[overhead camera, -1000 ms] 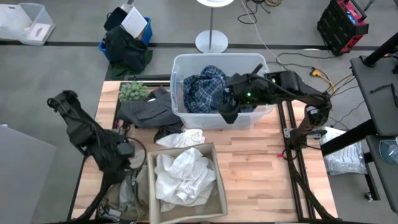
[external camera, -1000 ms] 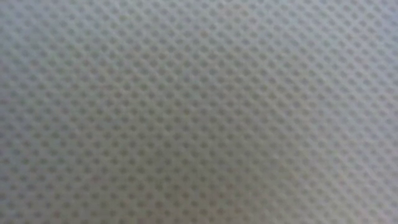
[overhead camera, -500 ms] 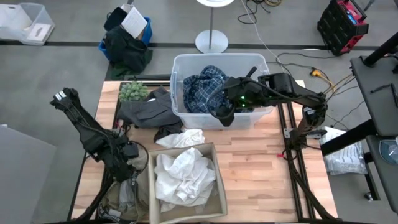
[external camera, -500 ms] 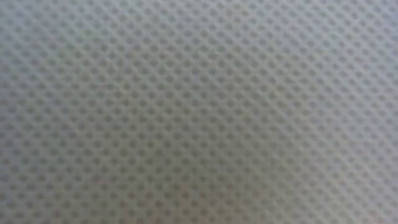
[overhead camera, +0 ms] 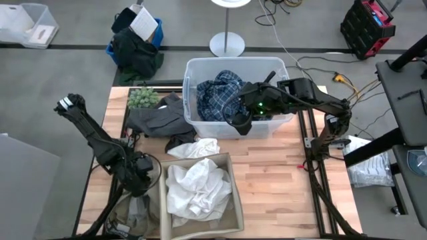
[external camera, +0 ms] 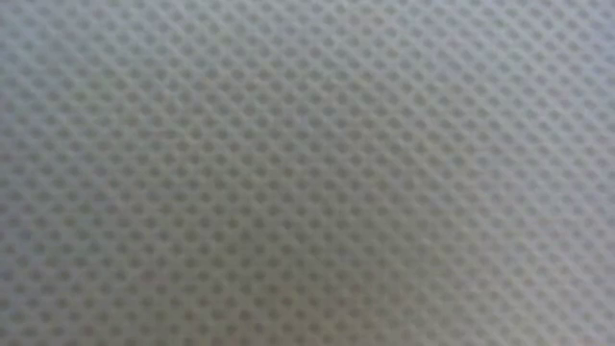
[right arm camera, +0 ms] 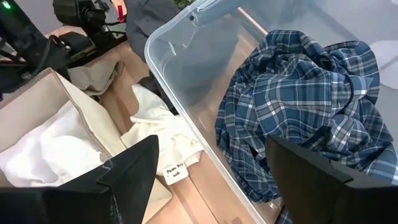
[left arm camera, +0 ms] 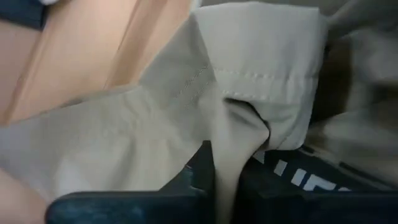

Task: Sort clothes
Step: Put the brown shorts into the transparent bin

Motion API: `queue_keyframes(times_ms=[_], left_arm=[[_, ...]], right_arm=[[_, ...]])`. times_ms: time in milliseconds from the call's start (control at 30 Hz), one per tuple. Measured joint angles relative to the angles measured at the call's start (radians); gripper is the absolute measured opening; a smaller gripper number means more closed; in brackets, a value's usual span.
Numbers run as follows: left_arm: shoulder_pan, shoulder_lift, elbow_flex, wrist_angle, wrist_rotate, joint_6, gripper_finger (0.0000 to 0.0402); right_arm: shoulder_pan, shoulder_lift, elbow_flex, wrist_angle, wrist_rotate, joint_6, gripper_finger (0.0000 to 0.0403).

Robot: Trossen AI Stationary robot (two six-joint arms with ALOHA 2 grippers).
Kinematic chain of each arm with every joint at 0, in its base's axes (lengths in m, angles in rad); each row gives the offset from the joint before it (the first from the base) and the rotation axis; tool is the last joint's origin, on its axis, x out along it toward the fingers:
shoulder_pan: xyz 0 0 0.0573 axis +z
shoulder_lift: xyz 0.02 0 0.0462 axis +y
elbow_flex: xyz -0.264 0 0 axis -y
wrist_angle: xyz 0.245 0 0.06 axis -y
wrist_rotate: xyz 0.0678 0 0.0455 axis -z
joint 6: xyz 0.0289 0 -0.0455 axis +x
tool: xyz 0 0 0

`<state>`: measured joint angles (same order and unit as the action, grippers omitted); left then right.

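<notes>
While mesh fills low view, left tool (left arm camera: 227, 180) pinches khaki piece (left arm camera: 186, 118)

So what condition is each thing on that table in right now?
Left hand: shut on the tan cloth.
Right hand: open, above the clear bin.
Blue plaid shirt: crumpled inside the clear bin.
White shirts: bunched in the beige box.
Dark garment: lying loose on the table.

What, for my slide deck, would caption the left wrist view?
Left gripper pinching a stitched fold of the tan khaki garment.
</notes>
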<state>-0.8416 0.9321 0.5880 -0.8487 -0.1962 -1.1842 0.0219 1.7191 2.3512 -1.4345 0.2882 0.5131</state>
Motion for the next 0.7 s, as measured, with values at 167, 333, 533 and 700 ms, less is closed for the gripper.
queue_keyframes(times_ms=[167, 333, 533, 700], left_arm=[[-0.003, 0.0, 0.224, -0.13, 0.023, -0.003, 0.0002], [-0.005, 0.032, 0.606, -0.33, 0.005, 0.001, 0.0001], [0.007, 0.124, 1.074, -0.526, -0.287, 0.116, 0.0001], [0.046, 0.222, 1.432, -0.526, -0.562, 0.371, 0.0]], right_arm=[[0.0, 0.0, 0.0, -0.005, 0.0, 0.0, 0.0289], [0.0, 0.0, 0.0, -0.005, 0.0, -0.007, 0.0286], [0.0, 0.0, 0.0, -0.004, 0.026, -0.015, 0.0278], [0.0, 0.0, 0.0, -0.004, 0.037, -0.016, 0.0278]])
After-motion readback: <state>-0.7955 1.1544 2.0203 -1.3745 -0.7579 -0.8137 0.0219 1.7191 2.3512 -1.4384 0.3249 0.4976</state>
